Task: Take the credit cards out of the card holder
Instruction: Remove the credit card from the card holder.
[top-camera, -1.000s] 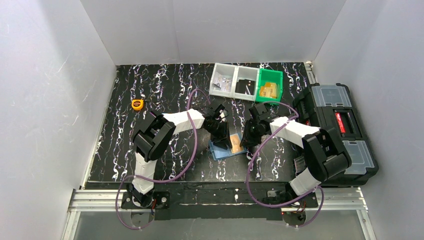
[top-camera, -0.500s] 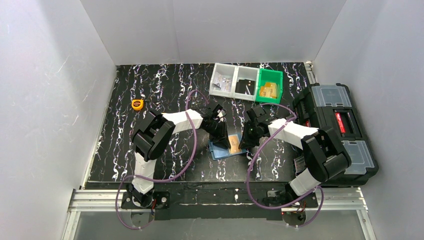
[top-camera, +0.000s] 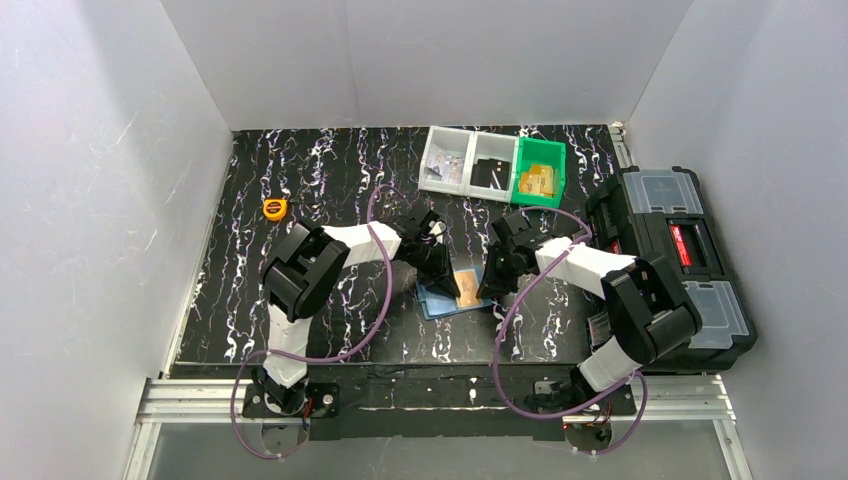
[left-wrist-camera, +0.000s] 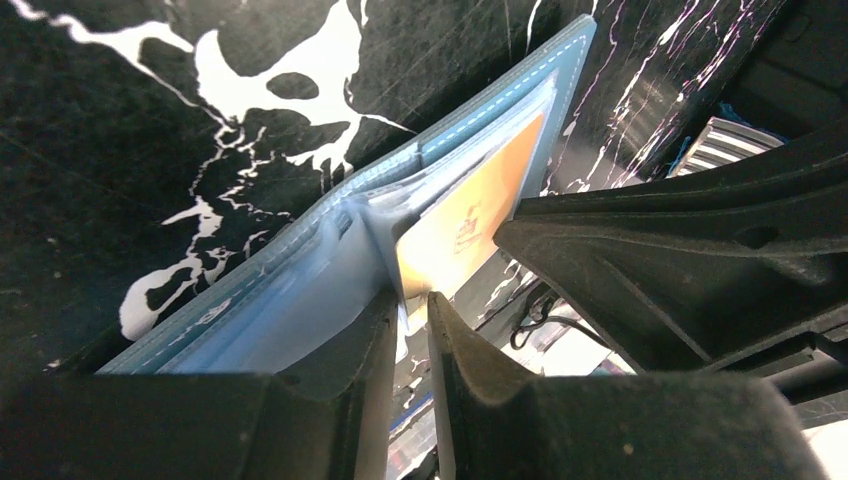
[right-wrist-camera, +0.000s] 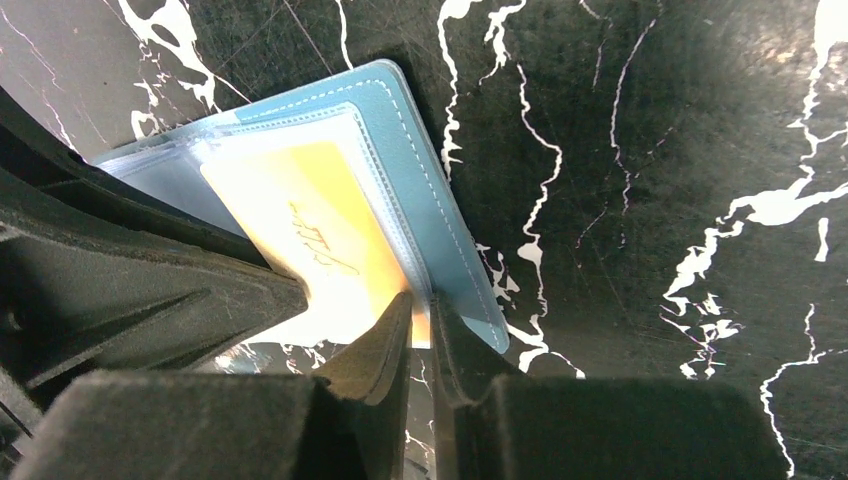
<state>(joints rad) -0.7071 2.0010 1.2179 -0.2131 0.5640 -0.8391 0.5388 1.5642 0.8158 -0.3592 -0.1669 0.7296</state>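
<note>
The dusty-blue card holder (top-camera: 447, 300) lies open on the black marbled table, between both grippers. An orange credit card (top-camera: 467, 288) sits in its clear inner sleeve. My left gripper (top-camera: 441, 278) is at the holder's left half. In the left wrist view the gripper (left-wrist-camera: 412, 300) is pinched on the pale inner sleeve of the card holder (left-wrist-camera: 300, 290), next to the card (left-wrist-camera: 470, 220). My right gripper (top-camera: 488, 283) is at the holder's right edge. In the right wrist view the gripper (right-wrist-camera: 421, 305) is shut on the protruding corner of the card (right-wrist-camera: 310, 230), over the holder (right-wrist-camera: 420, 160).
Two clear bins (top-camera: 468, 163) and a green bin (top-camera: 539, 172) with small parts stand at the back. A black toolbox (top-camera: 672, 260) lies along the right edge. An orange tape measure (top-camera: 274, 208) lies at the left.
Both wrists have shifted slightly to the left over the holder. The card holder and card have shifted slightly to the left too.
</note>
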